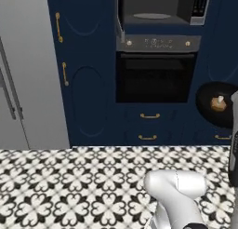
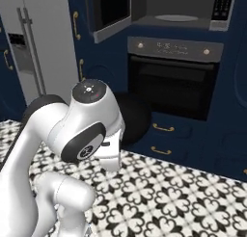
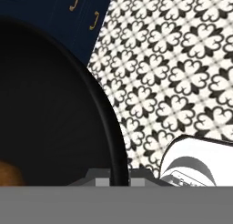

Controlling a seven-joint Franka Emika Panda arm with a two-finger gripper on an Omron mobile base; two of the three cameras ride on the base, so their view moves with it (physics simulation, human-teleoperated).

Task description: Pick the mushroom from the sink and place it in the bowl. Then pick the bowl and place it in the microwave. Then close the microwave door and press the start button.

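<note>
The gripper (image 3: 119,180) was pinched on the rim of the stiff, light-looking bowl (image 1: 211,94), carried below and right of the open microwave (image 1: 160,9), the loose mushroom (image 1: 218,104) inside likely to roll.

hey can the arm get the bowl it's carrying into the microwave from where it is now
Probably not; the base must drive closer first. The end effector is shut on the rim of the bowl, mushroom inside. The microwave sits above the oven, its door swung open, and nothing stands between, though it must lift the bowl well up.
</note>
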